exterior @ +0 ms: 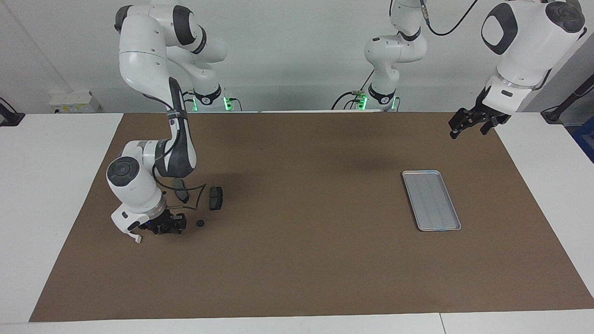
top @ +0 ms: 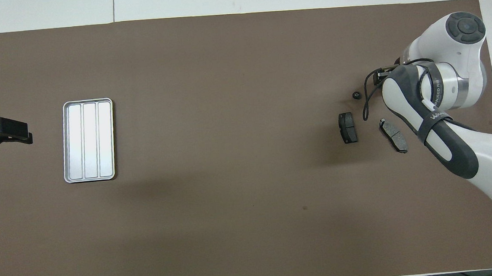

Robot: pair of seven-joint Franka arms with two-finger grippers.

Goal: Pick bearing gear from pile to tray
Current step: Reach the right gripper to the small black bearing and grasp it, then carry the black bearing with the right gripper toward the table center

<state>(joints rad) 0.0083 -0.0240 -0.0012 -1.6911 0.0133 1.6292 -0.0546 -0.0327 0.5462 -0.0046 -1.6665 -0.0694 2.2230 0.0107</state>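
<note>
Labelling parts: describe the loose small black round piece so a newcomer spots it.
Go to the right arm's end of the brown mat, where two brake pads lie. The small black round piece sits alone, farther from the robots: tiny and round, not flat.

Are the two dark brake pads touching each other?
Apart. The overhead view shows a plain strip of brown mat between the brake pad and the other brake pad beside it.

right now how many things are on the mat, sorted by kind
brake pads: 2, and
small black round piece: 1
metal tray: 1
white bracket piece: 1, partly hidden at the right gripper
total: 5 in view
</note>
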